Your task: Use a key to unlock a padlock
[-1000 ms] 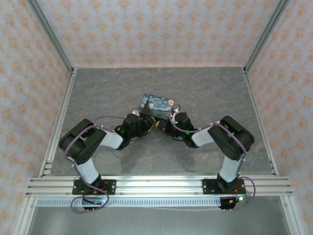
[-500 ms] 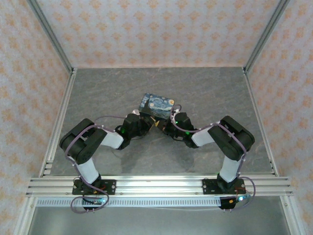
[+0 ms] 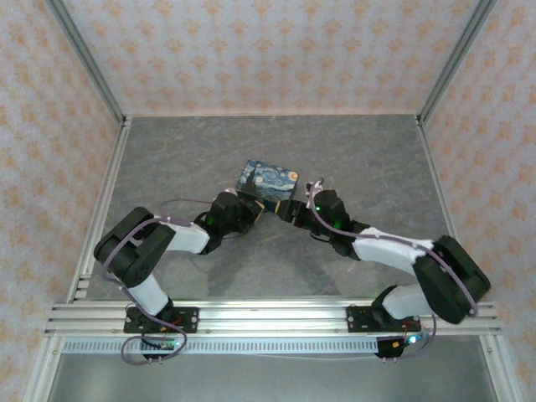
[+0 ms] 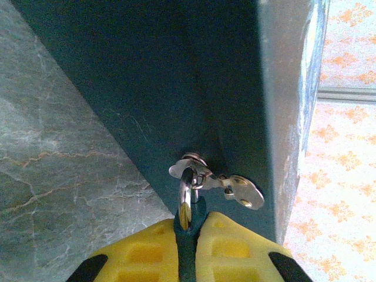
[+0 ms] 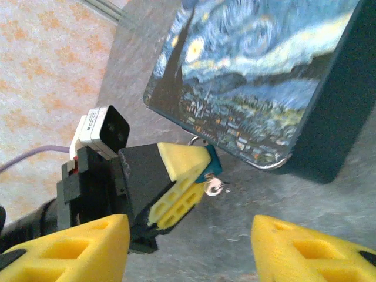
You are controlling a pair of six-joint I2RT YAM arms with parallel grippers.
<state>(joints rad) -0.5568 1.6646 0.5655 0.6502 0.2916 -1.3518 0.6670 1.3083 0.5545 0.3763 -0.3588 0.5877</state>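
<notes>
The left claw [image 4: 189,226] is pinched shut on the padlock [image 4: 188,252], whose blue body shows as a thin strip between the yellow pads at bottom centre of the left wrist view. Its shackle [image 4: 184,187] rises to a small metal fitting on the dark side of the tin [image 5: 258,70] and seems hooked through it. The key [image 4: 242,192] sits in the padlock's bottom, its head sticking out away from the tin.

The right claw [image 5: 188,226] is spread wide and holds nothing, its fingers at the lower corners of the right wrist view, near the key but apart from it.

Risks, as I judge them:
- The key is tiny and only its head sticks out, so a closing finger could push against it instead of gripping it.
- The tin sits loose on the bench [image 4: 59,164]; a nudge could slide it and tug the padlock in its grip.
- I cannot see the keyhole; the key sits in it.
</notes>
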